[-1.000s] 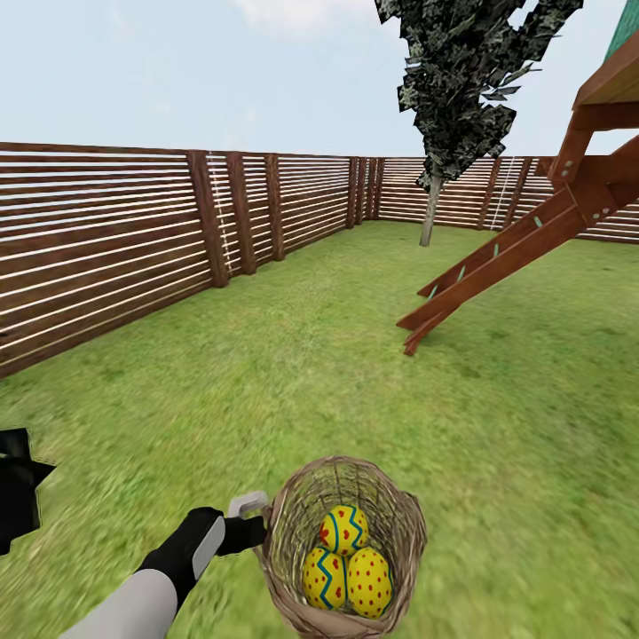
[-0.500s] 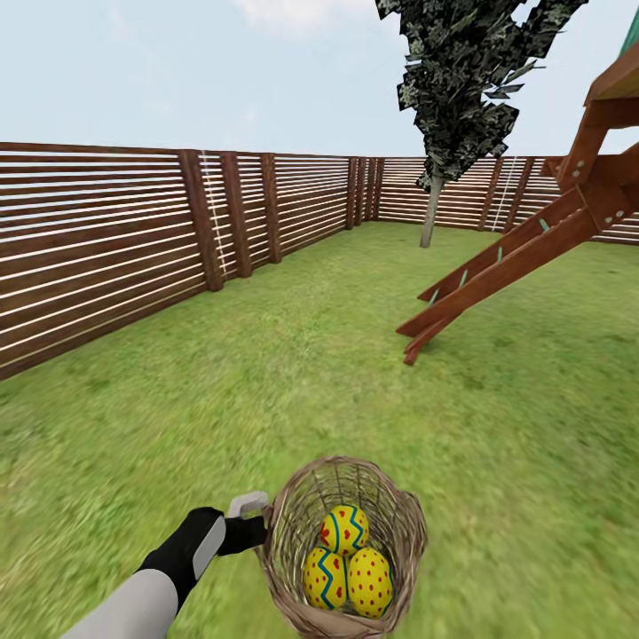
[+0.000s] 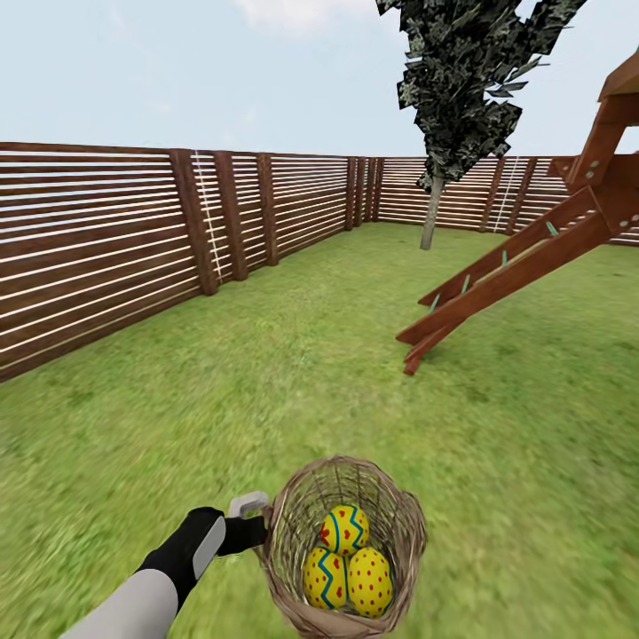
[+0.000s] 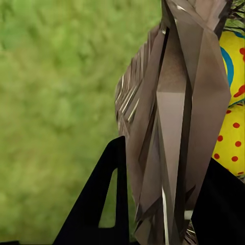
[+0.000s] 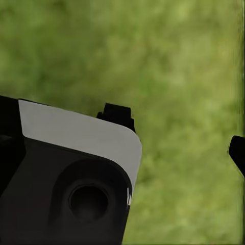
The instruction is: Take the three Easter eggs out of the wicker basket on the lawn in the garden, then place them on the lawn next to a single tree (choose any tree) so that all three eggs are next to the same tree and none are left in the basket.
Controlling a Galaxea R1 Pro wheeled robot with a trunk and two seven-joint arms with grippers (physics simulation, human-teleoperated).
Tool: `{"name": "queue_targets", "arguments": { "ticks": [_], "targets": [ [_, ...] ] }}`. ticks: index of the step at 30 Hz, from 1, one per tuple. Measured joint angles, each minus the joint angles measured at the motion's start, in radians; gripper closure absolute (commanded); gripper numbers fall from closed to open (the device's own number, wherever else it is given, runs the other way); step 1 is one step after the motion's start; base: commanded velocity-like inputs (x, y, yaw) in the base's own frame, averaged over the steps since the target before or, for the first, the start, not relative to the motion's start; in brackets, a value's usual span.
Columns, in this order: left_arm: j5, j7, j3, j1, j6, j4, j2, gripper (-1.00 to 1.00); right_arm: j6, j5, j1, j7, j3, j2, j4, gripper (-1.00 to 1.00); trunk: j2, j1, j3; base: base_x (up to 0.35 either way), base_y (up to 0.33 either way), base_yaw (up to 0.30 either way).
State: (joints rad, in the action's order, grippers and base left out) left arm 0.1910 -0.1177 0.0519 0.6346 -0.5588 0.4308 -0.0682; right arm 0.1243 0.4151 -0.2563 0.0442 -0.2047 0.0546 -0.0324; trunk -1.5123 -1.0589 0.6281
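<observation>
**A:** Where is the wicker basket point(image 3: 342, 546) in the head view?

**B:** At about 6 o'clock, low in the picture. The left gripper point(image 3: 259, 531) reaches it from 7 o'clock and is clamped on the basket's rim at its 9 o'clock side, at the end of a grey and black arm.

**A:** And the Easter eggs point(image 3: 346, 559)?

**B:** All three lie inside the basket, touching one another: two side by side at the bottom, one resting above and behind them. They are yellow with red dots and two have a blue zigzag band.

**A:** What does the left wrist view add?

**B:** A close look at the grip. Black fingers point(image 4: 104, 199) sit on either side of the basket wall point(image 4: 173, 127), one outside and one inside, with the weave pinched between them. Part of an egg point(image 4: 232, 117) shows past the wall, and blurred lawn point(image 4: 56, 102) beyond.

**A:** The right gripper point(image 5: 178, 138)?

**B:** The right wrist view shows its two dark fingertips well apart, released, with nothing between them but grass point(image 5: 178, 66). A black and white robot part point(image 5: 66, 173) sits in the foreground.

**A:** And the garden?

**B:** The tree point(image 3: 432, 209), pale-trunked with a dark crown, stands at 1 o'clock by the slatted wooden fence point(image 3: 133, 240). A wooden play frame point(image 3: 524, 257) slants in from 2 o'clock. The lawn point(image 3: 266, 373) spreads between.
</observation>
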Motion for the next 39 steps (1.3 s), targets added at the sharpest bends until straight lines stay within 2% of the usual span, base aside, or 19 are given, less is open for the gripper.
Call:
{"name": "queue_targets", "arguments": {
  "ticks": [39],
  "targets": [
    [-0.001, 0.000, 0.000, 0.000, 0.000, 0.000, 0.000, 1.00, 0.000, -0.001, 0.000, 0.000, 0.000, 0.000, 0.000, -1.00, 0.000, 0.000, 0.000, 0.319, -0.074, 0.000]
  ]
}}
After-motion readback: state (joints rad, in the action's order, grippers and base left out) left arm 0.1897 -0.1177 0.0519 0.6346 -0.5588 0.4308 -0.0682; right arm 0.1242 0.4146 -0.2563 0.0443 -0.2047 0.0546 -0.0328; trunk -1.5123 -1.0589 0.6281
